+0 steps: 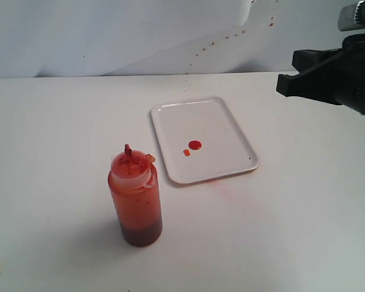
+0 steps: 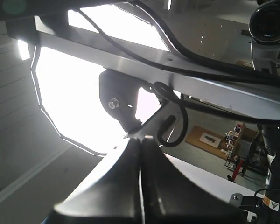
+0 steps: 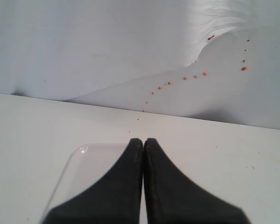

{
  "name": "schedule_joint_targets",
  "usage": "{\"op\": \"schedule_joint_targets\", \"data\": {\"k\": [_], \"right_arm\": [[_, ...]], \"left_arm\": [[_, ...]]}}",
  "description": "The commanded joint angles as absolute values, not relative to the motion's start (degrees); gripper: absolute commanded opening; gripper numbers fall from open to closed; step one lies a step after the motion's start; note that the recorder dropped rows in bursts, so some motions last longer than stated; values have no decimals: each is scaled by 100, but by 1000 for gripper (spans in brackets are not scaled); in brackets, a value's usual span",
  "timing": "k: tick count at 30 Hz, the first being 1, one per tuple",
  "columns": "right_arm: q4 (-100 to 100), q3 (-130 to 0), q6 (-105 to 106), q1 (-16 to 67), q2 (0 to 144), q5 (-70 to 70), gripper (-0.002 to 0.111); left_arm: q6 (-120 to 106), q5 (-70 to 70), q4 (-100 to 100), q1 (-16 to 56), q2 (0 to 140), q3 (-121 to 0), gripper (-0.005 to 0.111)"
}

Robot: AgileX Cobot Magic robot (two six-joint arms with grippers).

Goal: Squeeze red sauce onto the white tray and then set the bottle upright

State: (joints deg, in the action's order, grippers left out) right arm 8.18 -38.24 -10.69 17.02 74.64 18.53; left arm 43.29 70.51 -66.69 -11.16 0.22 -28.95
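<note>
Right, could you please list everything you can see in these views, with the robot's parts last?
table: one, white, under everything
backdrop: one, white, red-speckled, behind the table
tray: one, white, flat on the table
sauce drops: two, red and orange, near the tray's middle
bottle: one, translucent with orange-red inside, upright on the table left of the tray
left end effector: one, black, shut, outside the exterior view
right end effector: one, black, shut, raised right of the tray

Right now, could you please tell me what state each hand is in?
Left hand: closed, holding nothing.
Right hand: closed, holding nothing; the bottle stands upright, apart from it.
</note>
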Motion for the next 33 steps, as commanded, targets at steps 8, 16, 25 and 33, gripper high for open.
{"op": "schedule_joint_targets", "data": {"k": [8,16,25,33], "right_arm": [[801,-3807,-1071,1661,7426,1875,0],[801,-3807,-1071,1661,7426,1875,0],[801,-3807,-1071,1661,7426,1875,0],[801,-3807,-1083,1661,7426,1875,0]], "left_arm": [[4328,6996,-6644,-1081,0,-2831,0],[4316,6996,-6587,-1081,0,-2004,0],[4328,6996,-6495,-1081,0,-1132,0],[4328,6996,-5319,-1081,0,-655,0]]}}
